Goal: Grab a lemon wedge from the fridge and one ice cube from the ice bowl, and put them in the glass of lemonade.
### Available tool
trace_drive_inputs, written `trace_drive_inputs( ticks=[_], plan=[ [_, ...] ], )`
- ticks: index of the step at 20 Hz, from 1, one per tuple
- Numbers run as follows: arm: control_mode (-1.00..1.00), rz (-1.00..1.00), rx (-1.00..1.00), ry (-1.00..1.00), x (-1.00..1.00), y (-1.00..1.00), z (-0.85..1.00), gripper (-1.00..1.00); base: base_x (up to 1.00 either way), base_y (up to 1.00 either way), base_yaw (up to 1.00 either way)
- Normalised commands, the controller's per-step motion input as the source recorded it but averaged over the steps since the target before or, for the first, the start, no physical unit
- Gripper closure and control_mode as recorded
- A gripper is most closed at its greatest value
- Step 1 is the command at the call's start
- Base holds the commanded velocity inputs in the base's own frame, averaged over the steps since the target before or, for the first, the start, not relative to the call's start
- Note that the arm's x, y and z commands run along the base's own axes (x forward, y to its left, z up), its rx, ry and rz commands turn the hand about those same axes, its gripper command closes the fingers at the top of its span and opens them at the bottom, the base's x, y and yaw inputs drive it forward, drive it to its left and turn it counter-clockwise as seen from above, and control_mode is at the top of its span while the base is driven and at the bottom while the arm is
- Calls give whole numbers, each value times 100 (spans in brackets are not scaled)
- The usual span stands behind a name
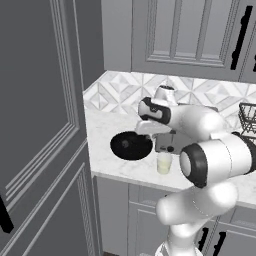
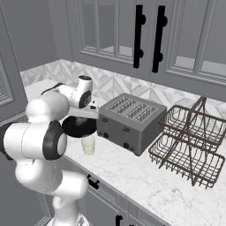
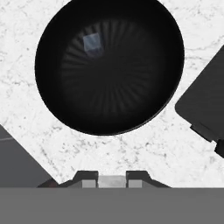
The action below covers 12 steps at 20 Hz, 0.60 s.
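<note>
We hold 1 small pale ice cube (image 3: 112,180) pinched in our gripper (image 3: 112,178) above the round black ice bowl (image 3: 109,65). Next we carry it to the small clear glass of lemonade (image 1: 164,162) just beside the bowl.

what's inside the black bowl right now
One pale ice cube lies on the ribbed floor of the bowl, off toward one side. Nothing else shows in it. From the base cameras the arm covers part of the bowl, so the hand view tells most.
</note>
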Motion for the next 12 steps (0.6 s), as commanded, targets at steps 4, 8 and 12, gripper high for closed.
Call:
trace_drive_inputs(
  ticks=[4,8,12],
  plan=[
    [-100,0,-2,-6,-100,-97,36,100,0,0,0],
    [-100,0,-10,3,-49,-46,-1,100,0,0,0],
    [-100,0,-5,2,26,7,-27,100,0,0,0]
  ],
)
